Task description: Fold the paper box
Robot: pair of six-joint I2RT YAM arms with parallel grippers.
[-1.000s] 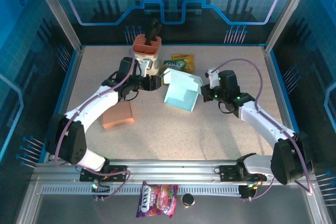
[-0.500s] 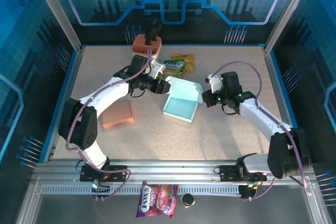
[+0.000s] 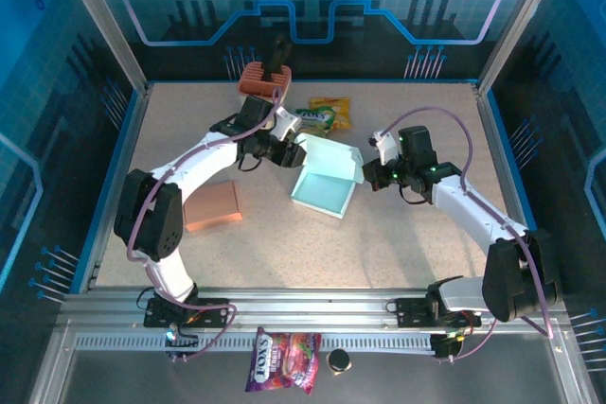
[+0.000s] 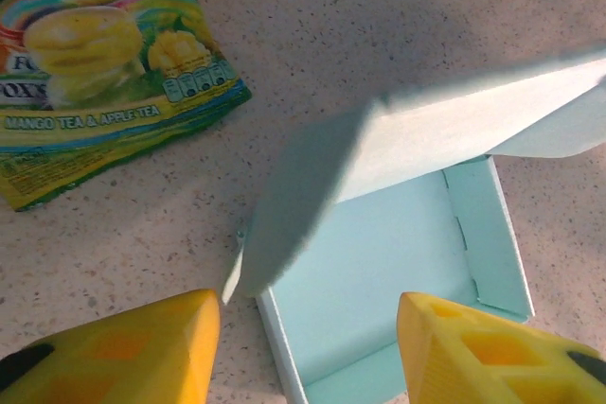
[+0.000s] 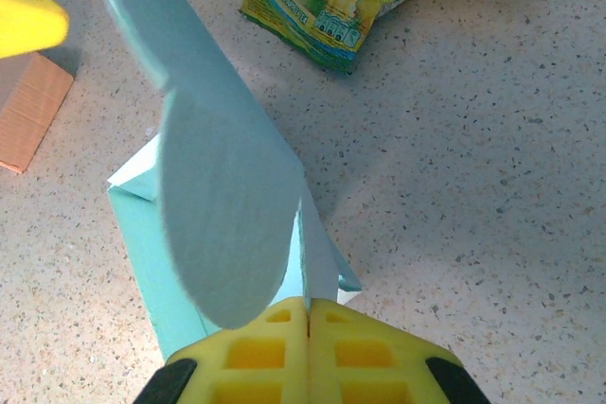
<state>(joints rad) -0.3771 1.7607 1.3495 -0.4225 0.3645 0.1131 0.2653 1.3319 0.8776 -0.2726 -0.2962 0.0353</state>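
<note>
Right gripper (image 5: 308, 324) clamps the paper box (image 5: 222, 224) flap; left gripper (image 4: 308, 328) stands open above.

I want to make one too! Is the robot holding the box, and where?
Yes. The right fingers pinch the paper box by a thin edge flap. The left fingers are open, holding nothing.

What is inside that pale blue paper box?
The paper box shows a bare floor and side walls, nothing lying there. Its raised lid hides the far part.
</note>
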